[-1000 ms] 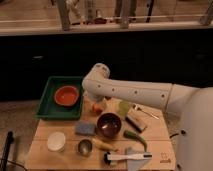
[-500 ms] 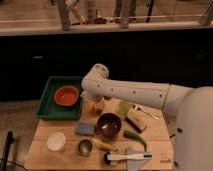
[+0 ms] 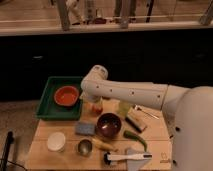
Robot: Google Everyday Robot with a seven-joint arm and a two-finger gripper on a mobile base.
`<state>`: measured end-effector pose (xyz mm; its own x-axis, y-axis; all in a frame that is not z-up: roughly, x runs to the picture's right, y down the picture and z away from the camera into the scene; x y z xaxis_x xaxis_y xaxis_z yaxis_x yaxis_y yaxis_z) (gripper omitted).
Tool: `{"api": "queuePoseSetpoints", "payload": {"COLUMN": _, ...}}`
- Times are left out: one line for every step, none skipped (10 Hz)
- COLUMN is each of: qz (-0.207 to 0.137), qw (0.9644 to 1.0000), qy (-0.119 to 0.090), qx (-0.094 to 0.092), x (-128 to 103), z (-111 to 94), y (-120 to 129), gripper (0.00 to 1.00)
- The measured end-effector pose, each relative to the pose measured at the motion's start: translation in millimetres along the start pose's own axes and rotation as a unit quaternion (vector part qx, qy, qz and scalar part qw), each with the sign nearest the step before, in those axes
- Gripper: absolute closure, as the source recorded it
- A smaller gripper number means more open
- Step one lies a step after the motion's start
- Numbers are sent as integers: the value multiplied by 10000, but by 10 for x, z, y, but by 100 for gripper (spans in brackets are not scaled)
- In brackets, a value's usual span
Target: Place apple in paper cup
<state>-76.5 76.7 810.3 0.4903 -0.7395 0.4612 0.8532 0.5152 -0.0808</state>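
The white arm (image 3: 130,94) reaches in from 3 o'clock and bends down over the back of the wooden counter (image 3: 45,134). At the counter's 10 o'clock sits a green tray (image 3: 48,102), and the wide orange bowl (image 3: 66,95) lies inside it. A dark maroon bowl (image 3: 109,125) stands near the counter's middle, its inside too dark to read. From that bowl, the paper cup (image 3: 56,141) is at 8 o'clock, short and white, showing only its pale inside. A small shiny metal cup (image 3: 84,147) stands just beside it, toward 3 o'clock. The apple (image 3: 97,109), a small red-orange patch, sits at the maroon bowl's 11 o'clock, well apart from the paper cup. The gripper (image 3: 95,102) hangs right over the apple; whether it is open, closed or gripping cannot be told.
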Motion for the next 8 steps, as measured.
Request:
{"api": "queuePoseSetpoints", "payload": {"qz": 90, "qw": 9999, "qy": -72, "qx": -4, "x": 47, "z": 27, "y": 65, "gripper": 20}}
{"api": "queuePoseSetpoints", "payload": {"qz": 149, "qw": 9998, "qy": -137, "qx": -17, "x": 96, "z": 48, "y": 133, "gripper": 20}}
{"api": "queuePoseSetpoints", "payload": {"qz": 191, "qw": 9996, "qy": -217, "qx": -29, "x": 117, "z": 86, "y": 166, "gripper": 20}}
{"api": "queuePoseSetpoints", "payload": {"qz": 218, "qw": 9993, "qy": -309, "qx": -38, "x": 134, "z": 137, "y": 170, "gripper": 20}}
{"api": "queuePoseSetpoints", "payload": {"qz": 235, "qw": 9990, "qy": -382, "qx": -58, "x": 143, "z": 182, "y": 180, "gripper": 20}}
{"api": "queuePoseSetpoints", "payload": {"qz": 256, "qw": 9986, "qy": -447, "qx": -80, "x": 158, "z": 224, "y": 201, "gripper": 20}}
{"api": "queuePoseSetpoints", "payload": {"qz": 266, "qw": 9984, "qy": -496, "qx": -99, "x": 176, "z": 256, "y": 214, "gripper": 20}}
{"api": "queuePoseSetpoints", "payload": {"qz": 260, "qw": 9981, "qy": -553, "qx": -122, "x": 184, "z": 294, "y": 208, "gripper": 20}}
